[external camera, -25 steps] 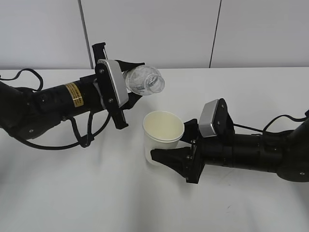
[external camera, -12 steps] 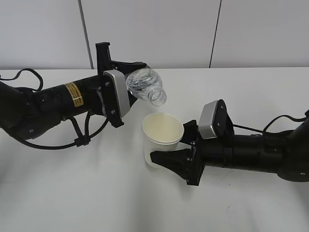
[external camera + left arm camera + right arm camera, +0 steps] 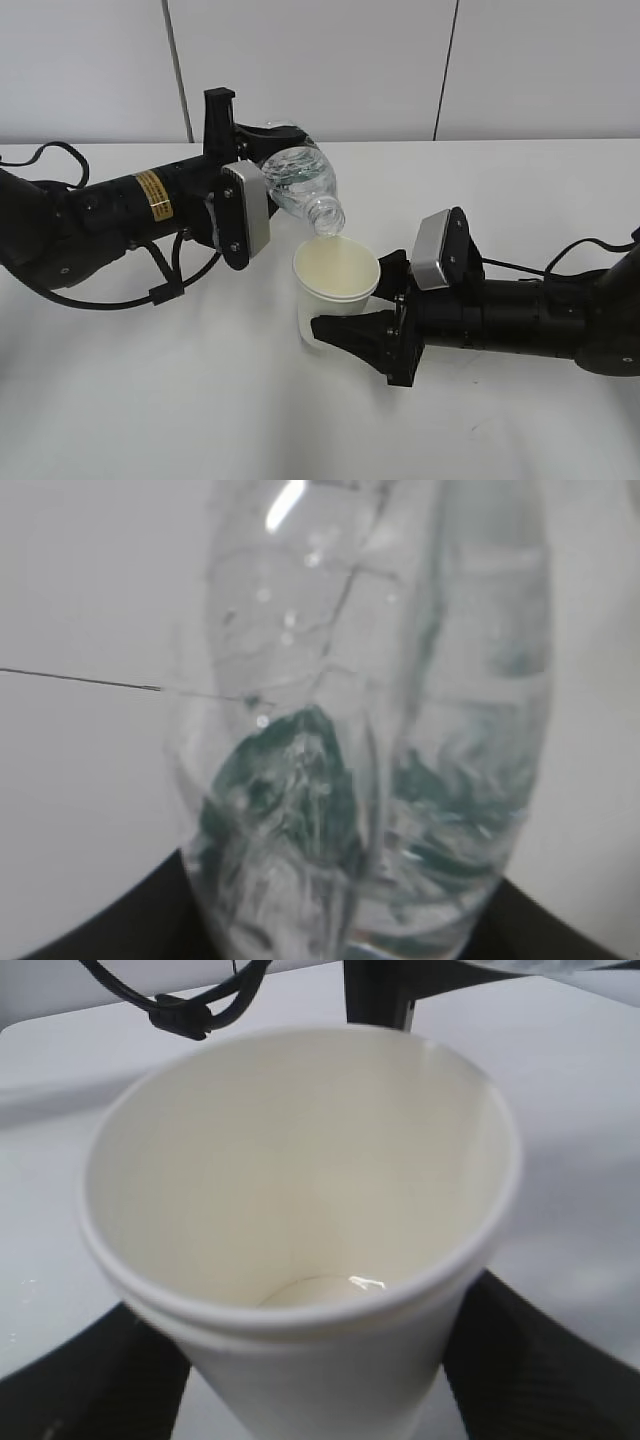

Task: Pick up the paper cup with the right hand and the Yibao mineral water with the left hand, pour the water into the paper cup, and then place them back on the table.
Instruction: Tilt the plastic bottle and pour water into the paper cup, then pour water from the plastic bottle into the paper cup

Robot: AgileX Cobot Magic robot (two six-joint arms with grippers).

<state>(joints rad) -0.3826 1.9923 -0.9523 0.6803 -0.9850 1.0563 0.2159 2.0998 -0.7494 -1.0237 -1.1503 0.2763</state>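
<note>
1. Left tool (image 3: 262, 150) clamps the Yibao mineral water (image 3: 298, 182), tipped mouth-down just above the paper cup (image 3: 334, 288)
2. Right tool (image 3: 345, 300) grips the paper cup, upright, lifted off the counter (image 3: 200, 400), directly below the bottle's mouth

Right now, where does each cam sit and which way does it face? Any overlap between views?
Exterior: in front of the table, raised, looking down at a slant toward the back wall; both arms show, left tool holding the tilted bottle, right tool holding the paper cup.
Left wrist: on the left arm, looking along the tool at the bottle close up; dark tool edges at the bottom.
Right wrist: on the right arm, looking down into the cup; black fingers either side.
Shared: the exterior sees both the bottle and the cup.
</note>
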